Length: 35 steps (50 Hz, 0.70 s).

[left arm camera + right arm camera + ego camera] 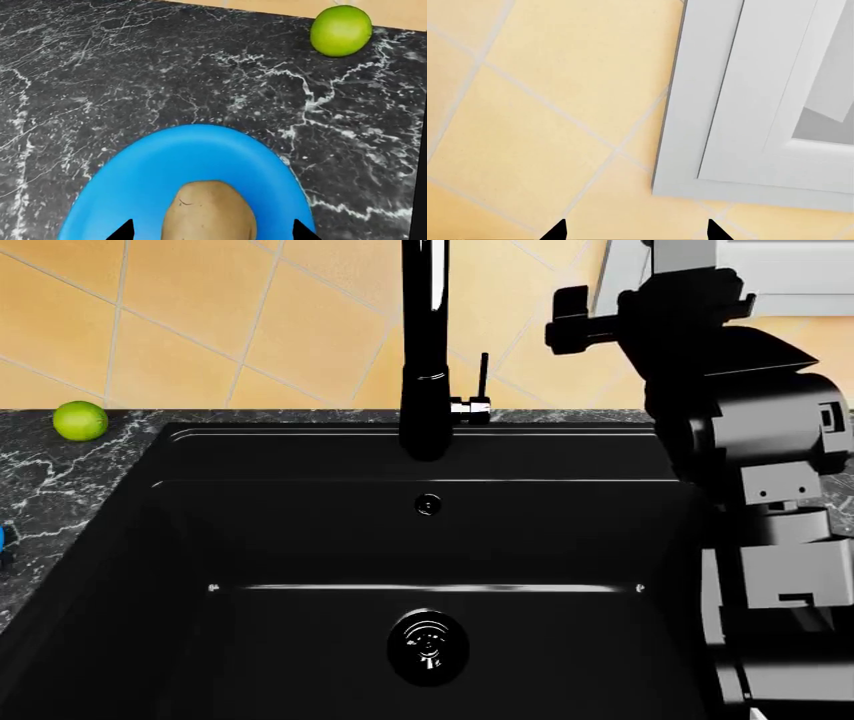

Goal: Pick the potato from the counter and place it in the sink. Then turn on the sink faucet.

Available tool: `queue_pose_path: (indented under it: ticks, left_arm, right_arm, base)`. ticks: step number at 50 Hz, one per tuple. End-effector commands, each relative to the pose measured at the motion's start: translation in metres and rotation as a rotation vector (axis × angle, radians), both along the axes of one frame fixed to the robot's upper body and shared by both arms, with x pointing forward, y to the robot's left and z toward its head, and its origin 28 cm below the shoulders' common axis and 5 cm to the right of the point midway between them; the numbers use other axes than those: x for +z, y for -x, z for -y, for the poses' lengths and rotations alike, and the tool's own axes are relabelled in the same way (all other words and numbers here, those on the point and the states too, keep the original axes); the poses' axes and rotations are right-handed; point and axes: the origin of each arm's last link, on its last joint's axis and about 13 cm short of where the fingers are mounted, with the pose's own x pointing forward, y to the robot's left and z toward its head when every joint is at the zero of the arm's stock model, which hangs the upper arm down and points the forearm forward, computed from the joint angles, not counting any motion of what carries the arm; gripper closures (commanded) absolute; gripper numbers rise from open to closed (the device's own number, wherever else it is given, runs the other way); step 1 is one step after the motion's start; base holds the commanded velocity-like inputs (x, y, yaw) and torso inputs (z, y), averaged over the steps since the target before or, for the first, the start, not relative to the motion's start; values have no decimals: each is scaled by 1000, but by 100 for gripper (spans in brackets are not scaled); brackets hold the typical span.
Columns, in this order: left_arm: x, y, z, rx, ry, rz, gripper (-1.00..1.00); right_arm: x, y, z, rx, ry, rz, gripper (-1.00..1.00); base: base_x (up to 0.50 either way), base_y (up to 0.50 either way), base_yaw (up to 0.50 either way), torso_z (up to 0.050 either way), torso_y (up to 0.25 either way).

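Observation:
The tan potato (pixel 209 212) lies on a blue plate (pixel 153 170) on the dark marble counter (pixel 133 75). My left gripper (pixel 215 231) is open, one fingertip on each side of the potato and neither touching it. In the head view the black sink (pixel 267 510) fills the middle. The tall black sink faucet (pixel 426 350) stands behind it, with a thin lever (pixel 482 375) on its side. The potato and left gripper are out of the head view. My right gripper (pixel 635 231) is open and empty, raised toward the tiled wall.
A green lime (pixel 341 30) sits on the counter near the wall, left of the sink (pixel 80 421). The right arm (pixel 747 440) stands over the sink's right side. A white frame (pixel 720 100) is on the wall. A sliver of the blue plate (pixel 4 537) shows at the left edge.

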Motion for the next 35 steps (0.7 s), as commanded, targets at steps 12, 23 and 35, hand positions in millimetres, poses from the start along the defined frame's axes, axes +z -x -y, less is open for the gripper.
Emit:
queue_pose_path:
  ticks: [12,23,35]
  left_arm:
    - [-3,-6,-3,12,10,15,-100]
    - [-10,-8,-5,25,15,1,-100]
    - [-16,-8,-7,27,21,-7,-100]
  right_arm:
    - [-1,0,1,2,3,-3,-100]
    - [-3,-1,-1,4,4,-5,-100]
    - [-6,-1,0,5,1,-8,-100]
  base:
    - [0,0,0,0,0]
    - [0,0,0,0,0]
    - [0,0,0,0,0]
